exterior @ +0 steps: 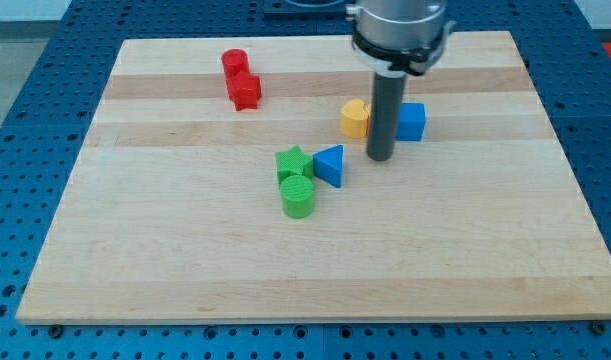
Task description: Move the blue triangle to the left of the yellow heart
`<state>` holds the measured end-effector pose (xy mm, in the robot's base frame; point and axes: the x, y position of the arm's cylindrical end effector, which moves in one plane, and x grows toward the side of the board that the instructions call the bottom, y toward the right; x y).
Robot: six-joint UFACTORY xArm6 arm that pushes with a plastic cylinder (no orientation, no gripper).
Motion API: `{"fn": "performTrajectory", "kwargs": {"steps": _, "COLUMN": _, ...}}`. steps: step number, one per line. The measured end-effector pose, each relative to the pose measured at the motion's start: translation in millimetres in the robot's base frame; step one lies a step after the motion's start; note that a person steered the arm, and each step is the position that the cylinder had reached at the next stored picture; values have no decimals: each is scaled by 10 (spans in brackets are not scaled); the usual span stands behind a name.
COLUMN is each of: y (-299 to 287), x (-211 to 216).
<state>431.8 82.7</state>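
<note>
The blue triangle lies near the board's middle, touching the green star on its left. The yellow heart lies up and to the right of it, partly behind my rod. My tip rests on the board just right of the blue triangle and below the yellow heart, touching neither. A blue block sits right of the rod, partly hidden by it.
A green cylinder lies just below the green star. Two red blocks sit together near the view's top left. The wooden board ends at a blue perforated surface on all sides.
</note>
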Motion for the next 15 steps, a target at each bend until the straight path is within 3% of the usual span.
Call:
{"fn": "performTrajectory", "kwargs": {"steps": 1, "y": 53, "x": 582}}
{"fn": "performTrajectory", "kwargs": {"steps": 3, "y": -613, "x": 1024}}
{"fn": "performTrajectory", "kwargs": {"steps": 5, "y": -921, "x": 688}}
{"fn": "performTrajectory", "kwargs": {"steps": 12, "y": -865, "x": 304}}
{"fn": "performTrajectory", "kwargs": {"steps": 14, "y": -832, "x": 1334}}
{"fn": "performTrajectory", "kwargs": {"steps": 15, "y": -593, "x": 1120}}
